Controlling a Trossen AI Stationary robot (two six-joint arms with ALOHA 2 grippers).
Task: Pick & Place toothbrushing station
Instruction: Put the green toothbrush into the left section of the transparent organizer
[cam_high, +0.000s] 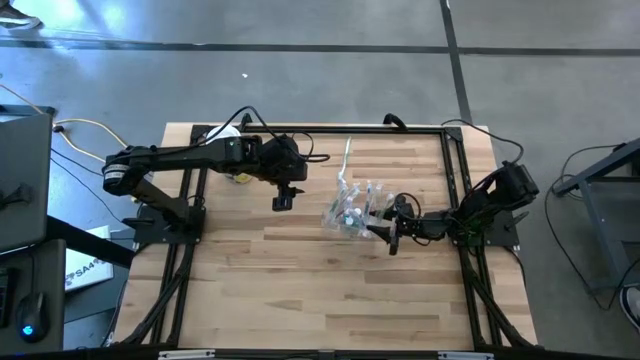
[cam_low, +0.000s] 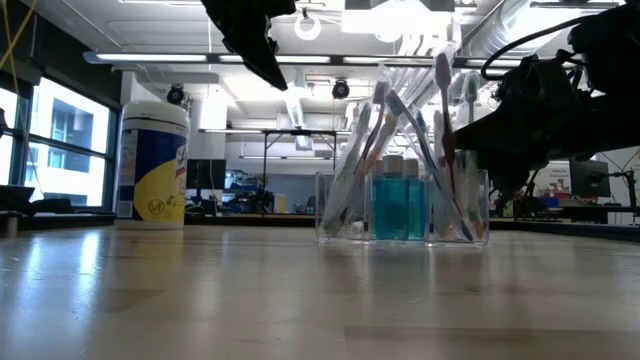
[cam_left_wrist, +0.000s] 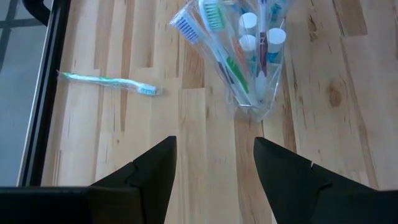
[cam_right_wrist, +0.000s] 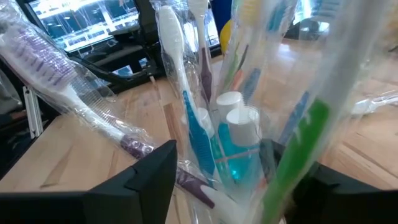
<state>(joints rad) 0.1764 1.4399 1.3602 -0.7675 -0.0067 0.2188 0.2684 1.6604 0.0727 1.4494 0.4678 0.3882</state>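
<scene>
Toothbrushing station stands upright on the wooden counter, right of centre. Clear boxy holder, hard to pick out against the wood. Low view shows it packed with wrapped toothbrushes fanning outward and small bottles of blue liquid with white caps.

Right tool sits low at the station's right side. Its fingers stand parted, one on either side of the holder's near end in the right wrist view, bottles and brushes filling the gap between them. Cannot tell whether the fingers touch the plastic; no firm grip is visible.

Left tool hangs above the counter, left of the station and apart from it. Fingers spread, nothing between them. Left wrist view looks down past them onto bare wood, with the station just ahead.

One loose toothbrush, pale green handle, lies flat on the counter behind the station, near the back edge and apart from the holder.

White cylindrical tub with yellow label stands near the counter's back left, mostly hidden under the left arm in the high view.
</scene>
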